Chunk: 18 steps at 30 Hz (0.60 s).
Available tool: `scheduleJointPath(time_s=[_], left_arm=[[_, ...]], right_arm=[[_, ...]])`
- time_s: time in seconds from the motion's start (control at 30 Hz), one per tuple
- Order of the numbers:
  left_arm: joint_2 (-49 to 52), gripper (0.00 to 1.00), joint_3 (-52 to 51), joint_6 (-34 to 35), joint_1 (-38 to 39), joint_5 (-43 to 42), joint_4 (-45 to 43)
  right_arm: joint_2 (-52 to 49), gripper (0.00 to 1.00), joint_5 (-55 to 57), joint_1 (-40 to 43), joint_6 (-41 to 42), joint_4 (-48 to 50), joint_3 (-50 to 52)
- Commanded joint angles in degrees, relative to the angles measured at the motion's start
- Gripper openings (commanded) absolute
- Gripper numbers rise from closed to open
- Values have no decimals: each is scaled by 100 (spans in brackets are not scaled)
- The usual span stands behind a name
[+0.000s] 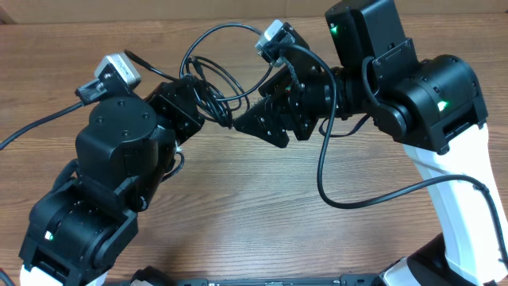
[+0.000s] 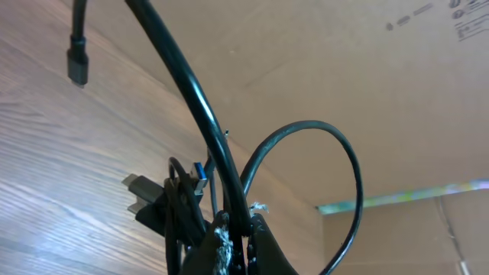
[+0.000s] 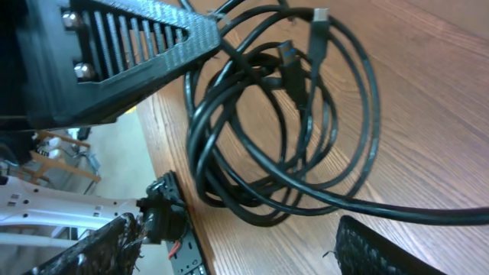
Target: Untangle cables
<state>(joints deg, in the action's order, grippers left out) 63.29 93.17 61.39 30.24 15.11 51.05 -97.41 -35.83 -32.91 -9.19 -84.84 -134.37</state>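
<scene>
We see the black cables (image 3: 200, 145) gathered in round, glossy, rubbery loops over the wood-grain table (image 1: 262, 214), in the upper middle of the overhead frame between the two arms. The left pincer (image 2: 233, 246) is clenched on one thick, smooth strand at the bottom of its wrist view, and that strand arcs away toward the upper left. A rectangular black plug (image 2: 77, 65) hangs there, and a blue-tongued connector (image 2: 201, 177) sits lower. The right pincer (image 3: 233, 229) is spread wide, its rough-textured fingers (image 3: 382, 248) at the bottom corners and the coil beyond them. A slotted, triangular black plastic finger of the left pincer fills that view's upper left.
</scene>
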Motion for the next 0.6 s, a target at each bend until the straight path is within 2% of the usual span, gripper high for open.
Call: scheduleJointPath(time_s=[0.0, 0.2, 0.27, 0.47, 0.53, 0.57], left_arm=[[118, 4, 188, 195, -33, -267, -186], [219, 4, 199, 319, -33, -474, -404], [221, 4, 240, 304, -33, -498, -411], [223, 4, 485, 293, -33, -479, -400], [223, 4, 623, 291, -33, -468, -393], [223, 4, 678, 273, -33, -468, -378]], right_arm=[[50, 74, -138, -136, -151, 35, -90], [20, 70, -136, -273, -164, 295, 109], [20, 56, -140, -271, -160, 444, 221], [20, 57, -114, -271, -162, 723, 577], [20, 49, -118, -271, -160, 861, 743], [20, 38, -120, -271, -153, 944, 815]])
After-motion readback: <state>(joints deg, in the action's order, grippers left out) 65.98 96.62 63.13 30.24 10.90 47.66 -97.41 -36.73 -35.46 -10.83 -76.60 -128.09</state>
